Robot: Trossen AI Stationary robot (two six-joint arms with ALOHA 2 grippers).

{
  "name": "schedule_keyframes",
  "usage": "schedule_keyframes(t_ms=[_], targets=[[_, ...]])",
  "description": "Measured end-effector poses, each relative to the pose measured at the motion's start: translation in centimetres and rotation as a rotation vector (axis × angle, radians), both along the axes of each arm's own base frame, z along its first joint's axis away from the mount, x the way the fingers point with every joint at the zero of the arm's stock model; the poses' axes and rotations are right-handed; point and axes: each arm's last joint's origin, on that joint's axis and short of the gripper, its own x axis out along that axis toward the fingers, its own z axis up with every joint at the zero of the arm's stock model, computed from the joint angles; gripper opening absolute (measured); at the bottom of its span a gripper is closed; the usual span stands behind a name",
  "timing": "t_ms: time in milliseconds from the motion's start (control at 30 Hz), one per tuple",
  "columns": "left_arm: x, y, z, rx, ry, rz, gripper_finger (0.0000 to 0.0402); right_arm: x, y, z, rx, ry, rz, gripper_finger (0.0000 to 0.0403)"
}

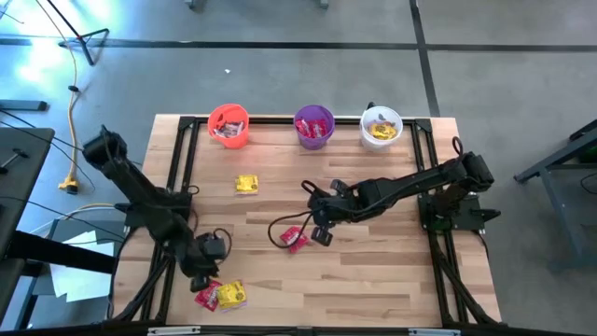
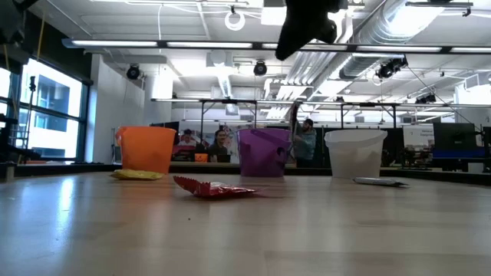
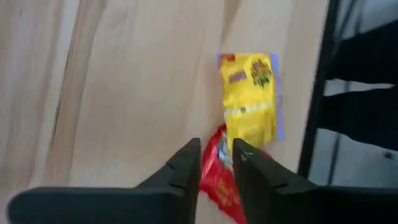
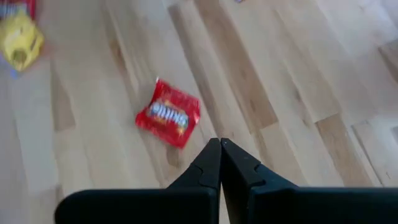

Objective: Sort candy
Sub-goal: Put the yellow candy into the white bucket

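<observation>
**Left gripper parted over the near-edge candy**

While the right gripper (image 1: pixel 322 233) hovered clenched and empty mid-table, just beside a red packet (image 1: pixel 295 240), the left gripper (image 1: pixel 203 280) hung at the table's (image 1: pixel 373 280) near-left edge, fingers (image 3: pixel 180 171) slightly parted, nothing held. Right below its tips lay a red packet (image 3: pixel 219 180) overlapping a yellow packet (image 3: pixel 250 99). Another yellow packet (image 1: pixel 246 185) sat alone farther up. At the far edge, the orange cup (image 1: pixel 229 125), purple cup (image 1: pixel 313 126) and white cup (image 1: pixel 381 127) all held candy.
</observation>
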Motion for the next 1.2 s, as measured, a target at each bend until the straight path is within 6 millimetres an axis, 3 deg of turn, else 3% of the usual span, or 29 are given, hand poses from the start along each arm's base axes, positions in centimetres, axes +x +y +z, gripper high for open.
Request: schedule_keyframes(t_ms=[300, 467, 700, 900, 1100, 1200], targets=[[4.1, -3.4, -1.9, 0.056, 0.078, 0.033, 0.0157, -1.3, 1.5, -0.5, -0.036, 0.119, 0.167, 0.0], [5.6, -3.4, -3.9, 0.083, 0.161, 0.144, 0.0177, -1.7, 2.6, -0.5, -0.07, 0.136, 0.213, 0.0], [6.7, -3.4, -4.3, 0.001, 0.183, 0.151, 0.0179, -2.1, 3.4, -0.5, -0.081, 0.141, 0.243, 0.0], [6.7, -3.4, -4.2, 0.002, 0.165, 0.117, 0.0142, -2.0, 3.3, -0.5, -0.099, 0.138, 0.242, 0.0], [6.3, -3.3, -4.4, 0.039, 0.181, 0.047, 0.0026, -2.0, 3.2, -0.5, -0.124, 0.132, 0.224, 0.0], [6.3, -3.3, -4.3, 0.041, 0.182, 0.016, 0.001, -1.9, 2.9, -0.5, -0.118, 0.131, 0.207, 0.0]])
